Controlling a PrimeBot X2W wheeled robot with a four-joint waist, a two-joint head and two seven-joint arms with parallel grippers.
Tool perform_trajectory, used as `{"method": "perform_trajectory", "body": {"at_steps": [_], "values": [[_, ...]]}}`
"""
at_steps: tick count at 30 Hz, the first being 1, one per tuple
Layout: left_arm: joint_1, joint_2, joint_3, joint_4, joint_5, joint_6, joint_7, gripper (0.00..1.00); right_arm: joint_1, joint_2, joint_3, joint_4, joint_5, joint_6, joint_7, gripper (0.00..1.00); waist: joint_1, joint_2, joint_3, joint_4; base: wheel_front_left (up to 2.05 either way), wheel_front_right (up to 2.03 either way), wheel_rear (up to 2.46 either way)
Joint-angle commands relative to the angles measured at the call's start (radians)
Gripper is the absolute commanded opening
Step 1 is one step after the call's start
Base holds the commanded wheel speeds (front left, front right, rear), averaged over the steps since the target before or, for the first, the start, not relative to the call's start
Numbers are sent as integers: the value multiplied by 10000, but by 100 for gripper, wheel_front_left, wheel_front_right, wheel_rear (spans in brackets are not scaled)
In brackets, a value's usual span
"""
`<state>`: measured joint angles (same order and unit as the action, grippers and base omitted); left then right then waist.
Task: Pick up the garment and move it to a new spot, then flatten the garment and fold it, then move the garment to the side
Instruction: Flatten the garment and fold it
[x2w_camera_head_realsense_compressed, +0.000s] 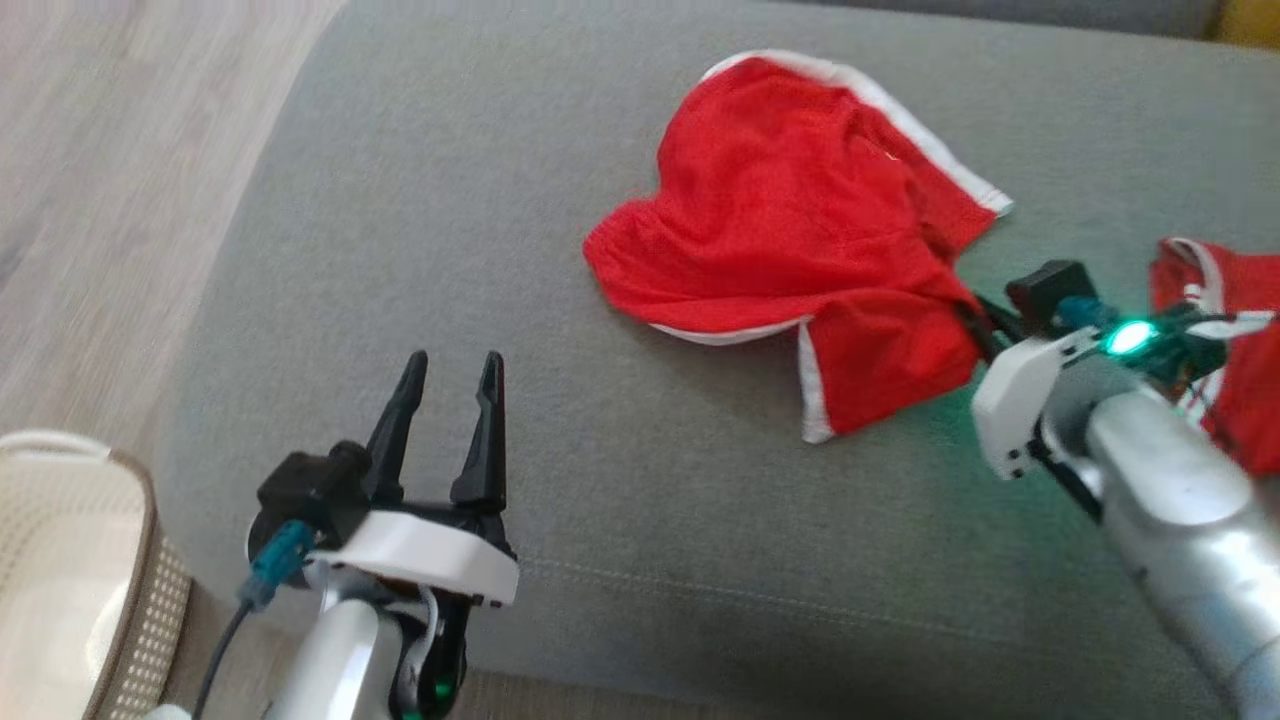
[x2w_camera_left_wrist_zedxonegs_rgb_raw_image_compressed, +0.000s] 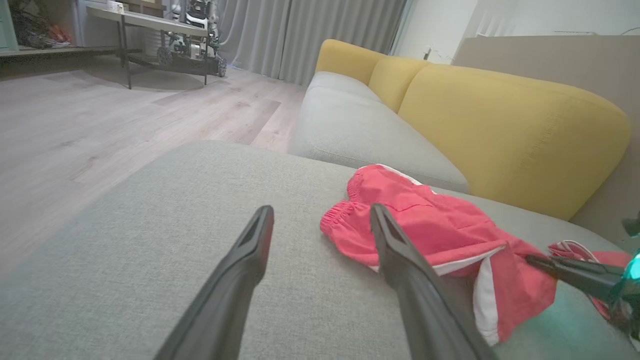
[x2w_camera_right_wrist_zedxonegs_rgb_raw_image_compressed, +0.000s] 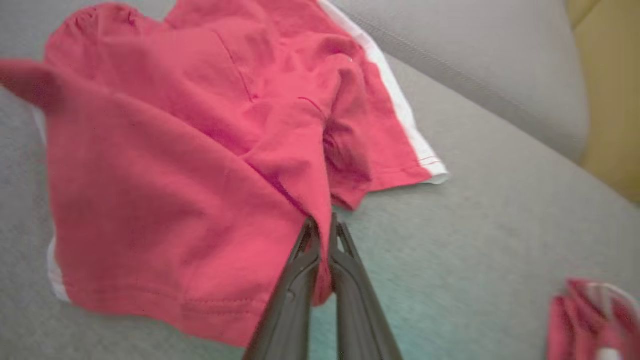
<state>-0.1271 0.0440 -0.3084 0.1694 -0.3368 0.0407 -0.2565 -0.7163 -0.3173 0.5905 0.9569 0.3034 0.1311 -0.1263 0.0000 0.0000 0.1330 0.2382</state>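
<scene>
Pinching a fold at the near edge of the red garment (x2w_camera_right_wrist_zedxonegs_rgb_raw_image_compressed: 175, 165), the right jaws are closed tight on the cloth, which spreads crumpled ahead of them on the grey sofa seat (x2w_camera_head_realsense_compressed: 420, 260), while the left jaws stand wide apart, empty, the garment ahead to their right.

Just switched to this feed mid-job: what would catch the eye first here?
The bright red shorts with white trim, crumpled on the grey sofa cushion, stand out first. The right gripper is shut on a fold at their right-hand edge, with a green light glowing on its wrist. The left gripper is open over bare cushion, apart from the shorts, and a second red garment lies at the right edge of the head view.
</scene>
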Motion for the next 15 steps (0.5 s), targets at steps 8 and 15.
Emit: {"method": "perform_trajectory", "body": {"at_steps": [8,15], "values": [[-296,62,213,-402,1,42,-53,100,-219,-1458,759,-1843,334,-4,2012,0,0,0,-137,-379,0,0,0],[-611,62,-24,-377,-124,-3,-53,100,-544,-1922,869,-2217,377,-4,2778,0,0,0,474,18,0,0,0]]}}
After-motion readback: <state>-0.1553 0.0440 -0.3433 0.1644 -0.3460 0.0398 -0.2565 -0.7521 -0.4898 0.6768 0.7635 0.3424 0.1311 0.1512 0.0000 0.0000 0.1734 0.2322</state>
